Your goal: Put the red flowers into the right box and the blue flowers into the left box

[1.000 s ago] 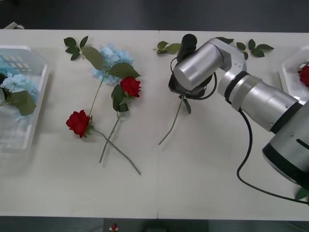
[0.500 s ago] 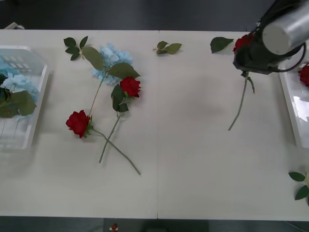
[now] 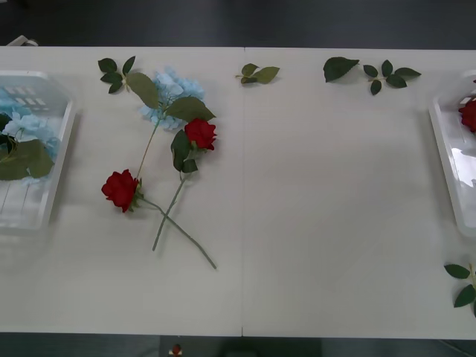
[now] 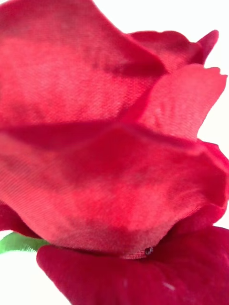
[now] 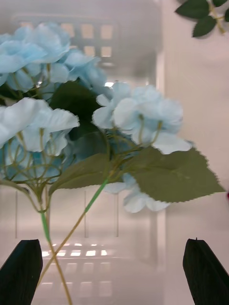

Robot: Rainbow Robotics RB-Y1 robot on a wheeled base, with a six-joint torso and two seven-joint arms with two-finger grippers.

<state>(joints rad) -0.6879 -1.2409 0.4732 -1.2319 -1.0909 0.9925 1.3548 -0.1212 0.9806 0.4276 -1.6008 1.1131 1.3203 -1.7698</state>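
Left claw point(image 5: 114, 271): we see it released over blue flowers point(image 5: 119, 119) in left box point(image 3: 56, 160).
Right claw: it's shut; red rose point(image 4: 109, 157) up close.

Right box point(image 3: 451, 160) and its red flower point(image 3: 468, 115), edge-cropped.

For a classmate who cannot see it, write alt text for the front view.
Two red roses and a blue flower lie crossed on the left of a white table. The left box holds blue flowers; the right box holds a red rose. Loose leaf sprigs lie along the far edge.
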